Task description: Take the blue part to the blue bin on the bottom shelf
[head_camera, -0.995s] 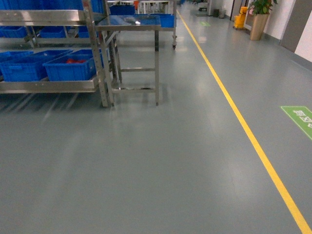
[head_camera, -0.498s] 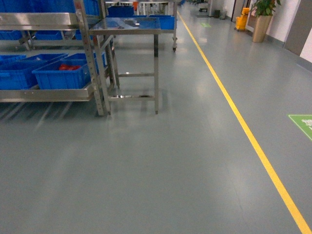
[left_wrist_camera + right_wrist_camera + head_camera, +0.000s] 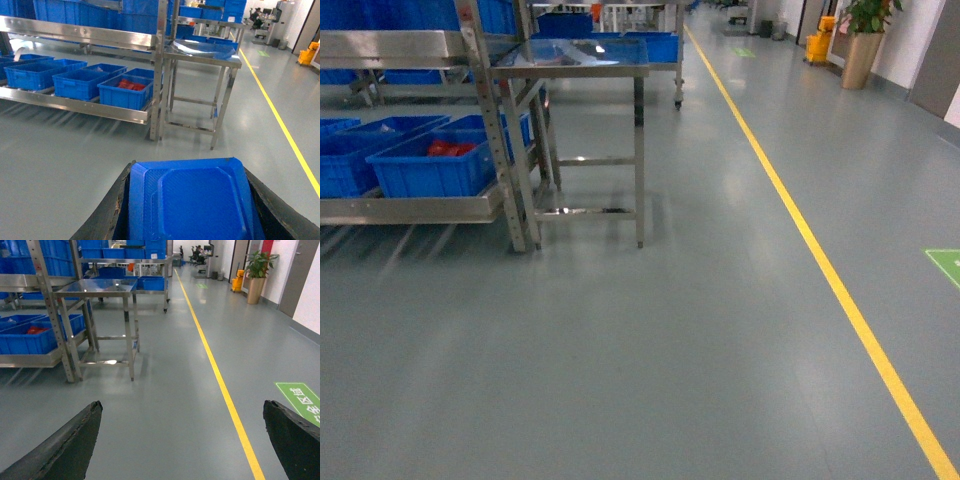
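**Q:** Between the left fingers, what is there?
**A:** The blue part (image 3: 190, 200). The left gripper (image 3: 187, 171) is clamped on it: a black finger (image 3: 107, 215) presses each flank, and the part fills the gap from side to side. Its top face shows a raised rectangular panel.

**Q:** And the right gripper (image 3: 182, 407)?
**A:** Fingers spread wide, with only grey floor (image 3: 170, 390) seen between them.

**Q:** What lies beyond the left gripper?
**A:** Ahead and to its left is the bottom shelf (image 3: 75, 102), well apart from the part. A row of blue bins (image 3: 80, 82) sits on it. The bin nearest the rack post (image 3: 125, 92) holds red pieces. Straight ahead, just beside that post, is a steel table (image 3: 205, 50). A yellow floor line (image 3: 280, 120) runs off to the right.

**Q:** Which bin is the target?
**A:** Cannot tell. Neither gripper shows in the head view.
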`<state>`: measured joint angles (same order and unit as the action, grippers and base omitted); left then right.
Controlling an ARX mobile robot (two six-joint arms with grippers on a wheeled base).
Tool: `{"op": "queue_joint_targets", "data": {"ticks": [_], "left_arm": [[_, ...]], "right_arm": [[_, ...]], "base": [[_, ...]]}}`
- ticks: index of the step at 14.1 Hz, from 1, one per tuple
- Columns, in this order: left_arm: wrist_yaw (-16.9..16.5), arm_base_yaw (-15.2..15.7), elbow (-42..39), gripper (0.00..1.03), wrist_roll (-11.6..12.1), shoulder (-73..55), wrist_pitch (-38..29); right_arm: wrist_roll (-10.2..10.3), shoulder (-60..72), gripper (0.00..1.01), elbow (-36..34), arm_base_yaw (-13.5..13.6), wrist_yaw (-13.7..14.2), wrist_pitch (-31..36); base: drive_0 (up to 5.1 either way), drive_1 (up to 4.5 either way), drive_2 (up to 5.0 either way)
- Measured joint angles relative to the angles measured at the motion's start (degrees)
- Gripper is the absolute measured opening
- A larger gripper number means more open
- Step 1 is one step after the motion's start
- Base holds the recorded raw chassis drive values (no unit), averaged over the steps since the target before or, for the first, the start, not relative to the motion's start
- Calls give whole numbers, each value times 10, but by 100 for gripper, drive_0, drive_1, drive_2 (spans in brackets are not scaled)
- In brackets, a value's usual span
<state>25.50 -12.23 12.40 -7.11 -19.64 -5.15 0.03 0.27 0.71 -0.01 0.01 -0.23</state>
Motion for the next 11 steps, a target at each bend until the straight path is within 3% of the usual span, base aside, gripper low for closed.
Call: {"op": "queue_joint_targets", "data": {"ticks": [11], "left_arm": [[0, 0, 0, 43, 0, -1, 0]], "right_arm": [[0, 0, 98, 0, 0, 0, 0]], "base": [[4, 430, -421]]}}
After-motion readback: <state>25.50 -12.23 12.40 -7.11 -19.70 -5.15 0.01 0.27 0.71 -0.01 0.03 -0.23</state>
